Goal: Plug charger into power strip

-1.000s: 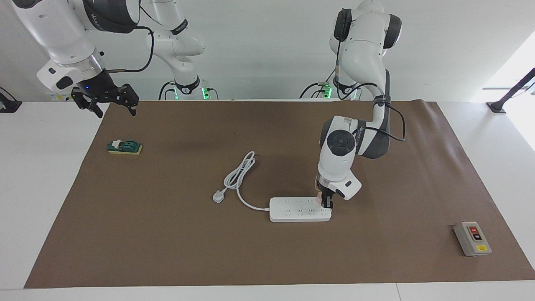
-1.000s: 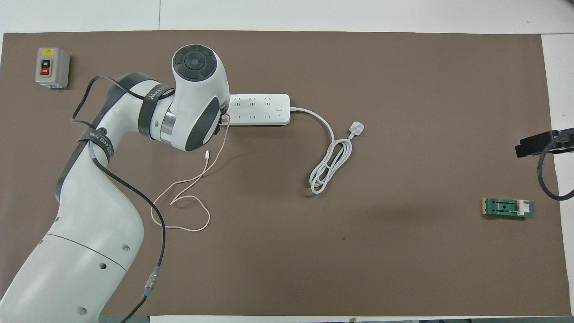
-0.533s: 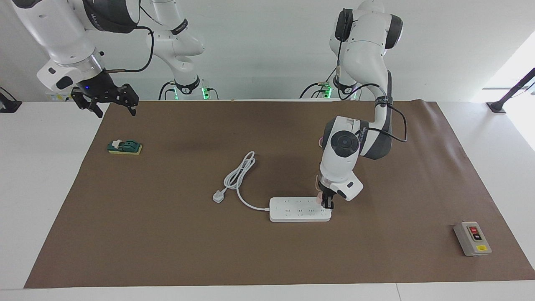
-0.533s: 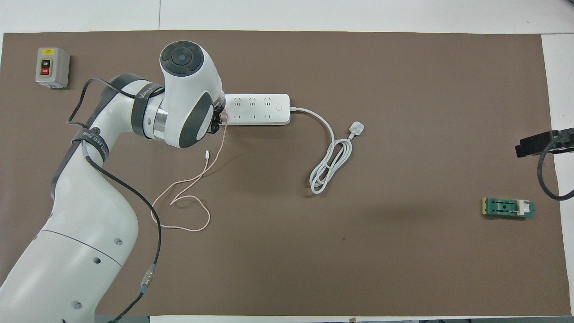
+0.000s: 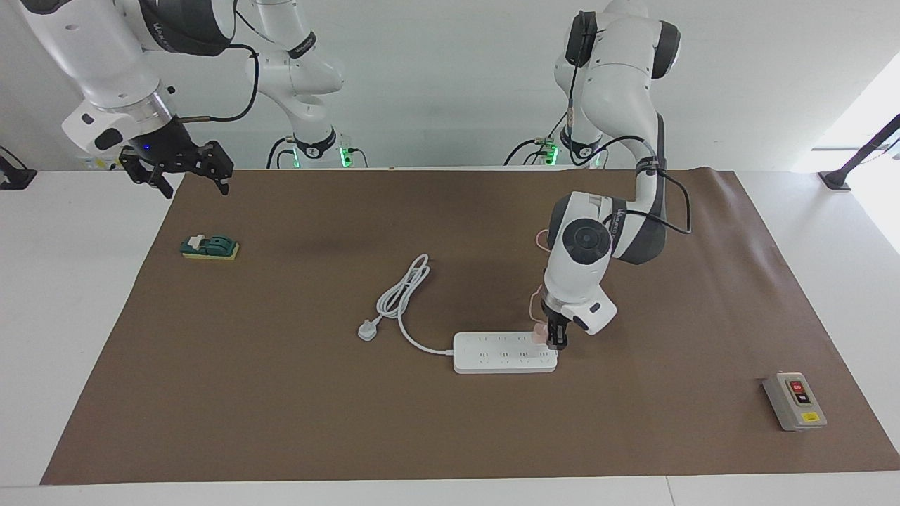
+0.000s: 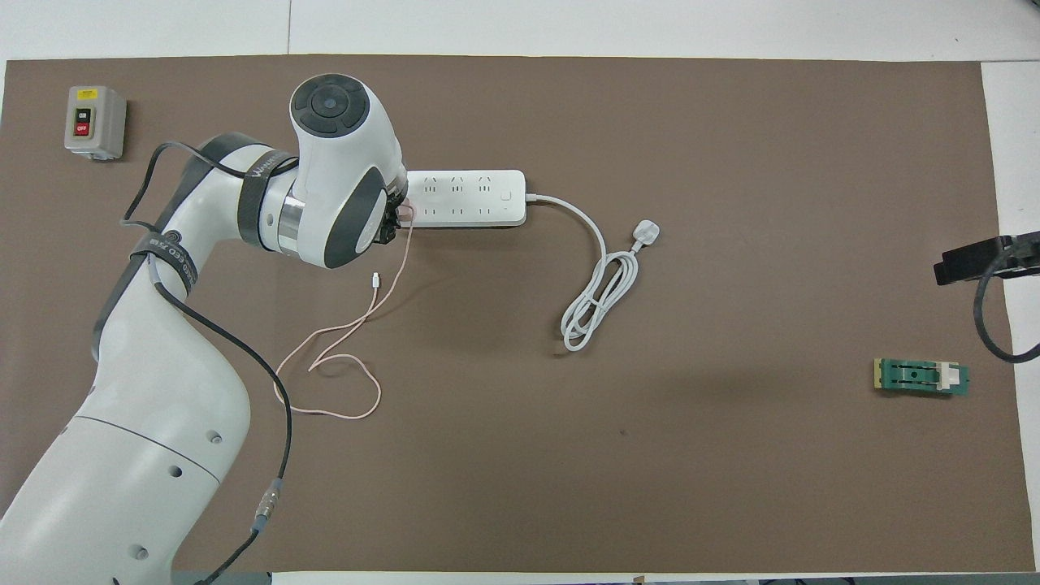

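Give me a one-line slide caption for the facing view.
Left gripper at the pink charger seated on the power strip's end; right gripper waits.

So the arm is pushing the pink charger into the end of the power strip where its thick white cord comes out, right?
Not quite. The facing view shows the left gripper at the charger on the power strip's other end, the one away from the white cord. The rest holds: the charger sits on the strip there.
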You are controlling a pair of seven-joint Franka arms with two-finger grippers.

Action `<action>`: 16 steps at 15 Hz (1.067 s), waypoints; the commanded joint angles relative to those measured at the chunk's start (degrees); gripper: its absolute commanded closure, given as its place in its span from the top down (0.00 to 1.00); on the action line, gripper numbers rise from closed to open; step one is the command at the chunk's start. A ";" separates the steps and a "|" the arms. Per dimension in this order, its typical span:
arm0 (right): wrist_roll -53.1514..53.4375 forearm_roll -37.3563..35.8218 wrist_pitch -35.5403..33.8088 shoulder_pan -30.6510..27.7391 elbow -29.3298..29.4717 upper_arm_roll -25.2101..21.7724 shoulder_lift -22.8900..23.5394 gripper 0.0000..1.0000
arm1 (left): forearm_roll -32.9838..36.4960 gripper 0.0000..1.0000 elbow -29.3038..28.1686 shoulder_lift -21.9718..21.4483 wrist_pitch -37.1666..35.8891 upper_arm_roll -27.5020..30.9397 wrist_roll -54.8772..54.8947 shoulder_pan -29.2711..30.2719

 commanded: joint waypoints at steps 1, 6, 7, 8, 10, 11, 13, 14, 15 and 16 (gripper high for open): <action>0.74 0.86 -0.51 -0.62 -0.70 0.51 -0.99 1.00 | -0.26 1.00 -3.18 -7.26 -1.40 -0.11 2.49 2.82; 0.74 0.86 -0.51 -0.62 -0.70 0.51 -0.99 1.00 | -1.05 1.00 -2.83 -13.59 -4.20 -0.64 14.67 11.95; 0.74 0.86 -0.51 -0.62 -0.70 0.51 -0.99 1.00 | -1.14 1.00 -2.83 -14.82 -5.69 -0.20 19.76 13.71; 0.74 0.86 -0.51 -0.62 -0.70 0.59 -0.99 1.00 | -1.14 1.00 -2.92 -15.61 -6.84 0.06 23.99 15.30; 0.74 0.86 -0.51 -0.62 -0.70 0.51 -0.99 1.00 | -0.96 1.00 -3.09 -17.28 -7.38 0.07 33.22 19.07; 0.74 0.86 -0.51 -0.62 -0.70 0.59 -0.99 1.00 | -0.61 1.00 -3.09 -17.99 -7.64 0.15 37.44 20.05; 0.74 0.86 -0.51 -0.62 -0.70 0.51 -0.99 1.00 | -0.43 1.00 -3.18 -19.57 -9.91 0.16 50.16 22.42; 0.74 0.86 -0.51 -0.62 -0.70 0.59 -0.99 1.00 | 0.35 1.00 -3.44 -20.62 -11.93 0.16 58.23 23.30; 0.74 0.86 -0.51 -0.62 -0.70 0.60 -0.99 1.00 | 2.62 1.00 -3.53 -21.67 -14.30 0.16 67.36 23.74; 0.74 0.86 -0.51 -0.62 -0.70 0.51 -0.99 1.00 | 3.43 1.00 -3.53 -22.82 -16.50 0.16 74.85 24.10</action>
